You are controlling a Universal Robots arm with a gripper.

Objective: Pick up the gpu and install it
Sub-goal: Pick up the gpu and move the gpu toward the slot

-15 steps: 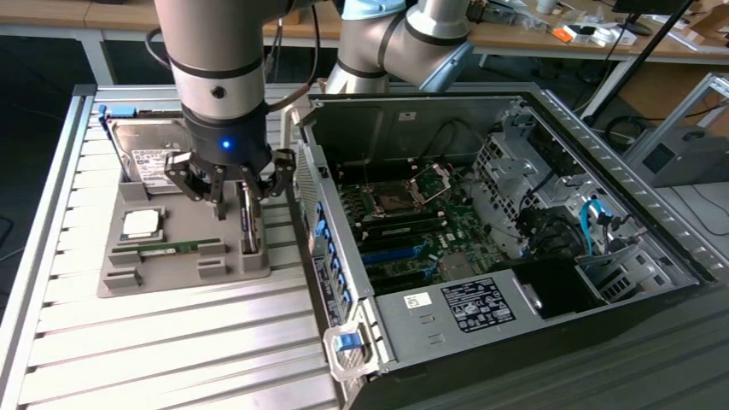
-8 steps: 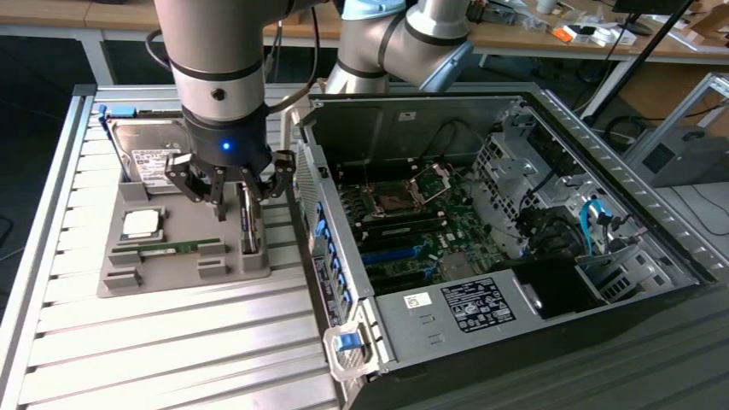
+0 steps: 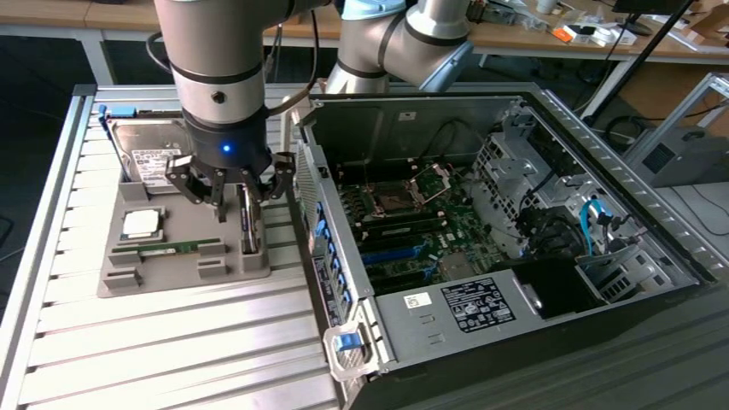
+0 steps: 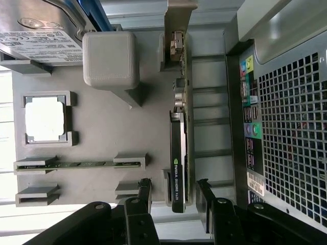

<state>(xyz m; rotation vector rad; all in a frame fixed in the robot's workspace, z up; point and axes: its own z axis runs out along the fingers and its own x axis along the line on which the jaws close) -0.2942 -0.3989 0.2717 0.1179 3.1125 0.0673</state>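
The gpu [image 4: 178, 153] stands on edge in a slot of the grey holder tray [image 4: 117, 127], a thin dark card with a silver bracket at one end. In the exterior view the gpu [image 3: 248, 229] is a narrow upright strip just below my gripper [image 3: 239, 195]. Seen from the wrist, my gripper [image 4: 173, 190] is open, with one finger [image 4: 143, 190] on each side of the card's end. A gap shows on both sides, so nothing is held.
The tray [image 3: 171, 272] also holds a silver hard drive [image 3: 152, 152], a square CPU [image 3: 142, 224] and a green RAM stick [image 3: 177, 248]. The open computer case [image 3: 456, 213] stands right beside the tray on the exterior view's right, its perforated rear panel [image 4: 291, 117] close to the gpu.
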